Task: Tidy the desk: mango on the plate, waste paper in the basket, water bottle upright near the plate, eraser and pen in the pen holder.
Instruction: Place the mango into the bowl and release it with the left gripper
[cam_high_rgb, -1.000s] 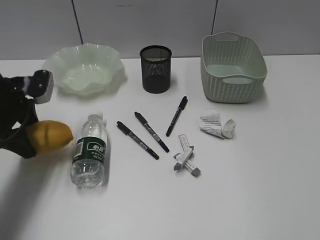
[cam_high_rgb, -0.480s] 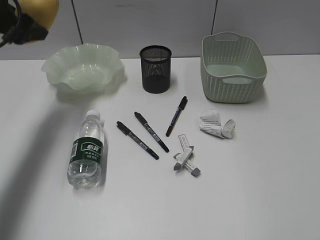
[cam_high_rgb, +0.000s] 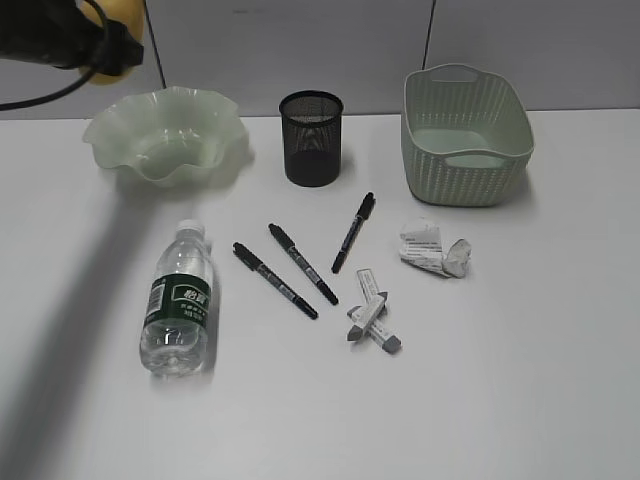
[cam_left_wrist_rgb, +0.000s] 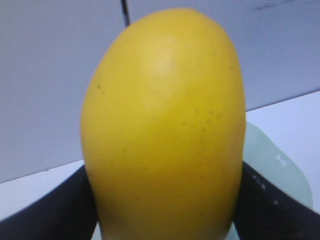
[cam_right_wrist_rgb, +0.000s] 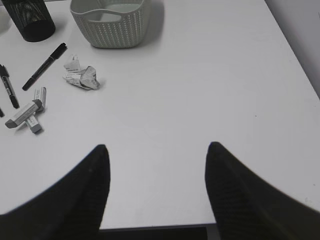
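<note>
Step in hand: mango transfer to plate.

Left gripper (cam_left_wrist_rgb: 165, 200) clamps the mango (cam_left_wrist_rgb: 164, 125), held aloft at the 10 o'clock edge of the plate (cam_high_rgb: 168, 135). Next move, as judged: centre over the dish, lower, release. Right gripper (cam_right_wrist_rgb: 157, 165) hangs spread and empty over the desk (cam_right_wrist_rgb: 210, 90).

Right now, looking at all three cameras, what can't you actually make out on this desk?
- Left end effector: exterior view cuts it at the top edge; in the left wrist view the mango covers it.
- Plate: left wrist view shows only a sliver behind the mango.
- Water bottle label: writing too small to read.
- Waste paper: print too small to read.
- Basket floor: partly hidden by its near wall.
</note>
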